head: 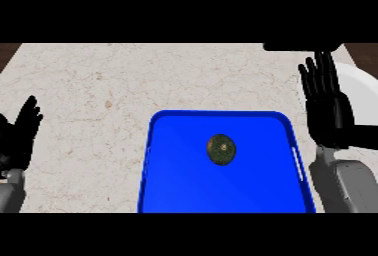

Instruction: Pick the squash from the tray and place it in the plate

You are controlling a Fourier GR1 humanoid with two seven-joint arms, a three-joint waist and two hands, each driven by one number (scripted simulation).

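A small dark green squash (221, 149) lies near the middle of the blue tray (170, 170). To the tray's right my right hand (327, 107) stands open with its fingers straight, pointing away from me. It is apart from the squash and partly covers a white plate (363, 95) at the counter's right edge. My left hand (18, 135) rests open at the view's left edge, fingers up, far from the tray.
The pale marble counter (111, 85) stretches left of and beyond the tray. A dark object (299, 46) sits at the counter's far edge above my right hand.
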